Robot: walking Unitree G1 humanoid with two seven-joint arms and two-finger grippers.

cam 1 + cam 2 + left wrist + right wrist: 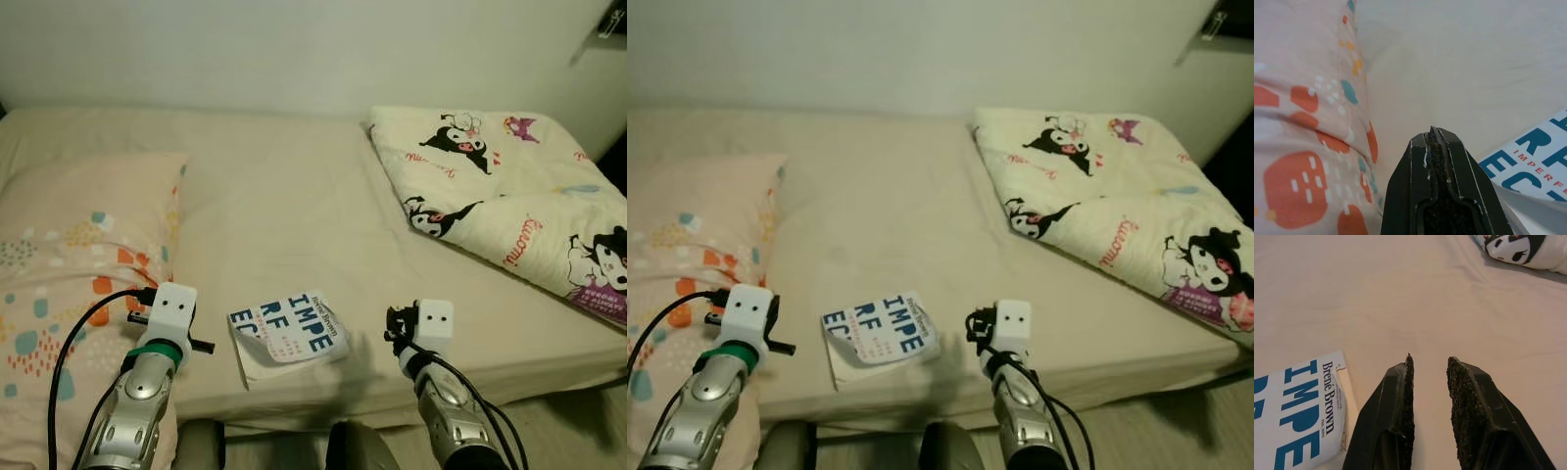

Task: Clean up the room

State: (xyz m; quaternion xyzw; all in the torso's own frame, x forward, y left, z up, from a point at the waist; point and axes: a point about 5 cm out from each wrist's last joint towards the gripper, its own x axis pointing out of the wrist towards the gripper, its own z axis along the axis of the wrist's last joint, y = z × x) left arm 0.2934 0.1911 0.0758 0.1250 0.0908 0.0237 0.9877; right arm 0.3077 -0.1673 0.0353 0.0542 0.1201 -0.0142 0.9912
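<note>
**A bedroom in a home**

You are looking down at a bed (294,225) covered with a plain cream sheet, set against a pale wall (294,49) along the top of the frame. At the left lies a peach pillow (69,264) dotted with orange and teal shapes. At the upper right a folded cream comforter (509,196) carries cartoon characters. A paperback book (289,336) with blue lettering rests near the bed's front edge, lower centre.
</note>
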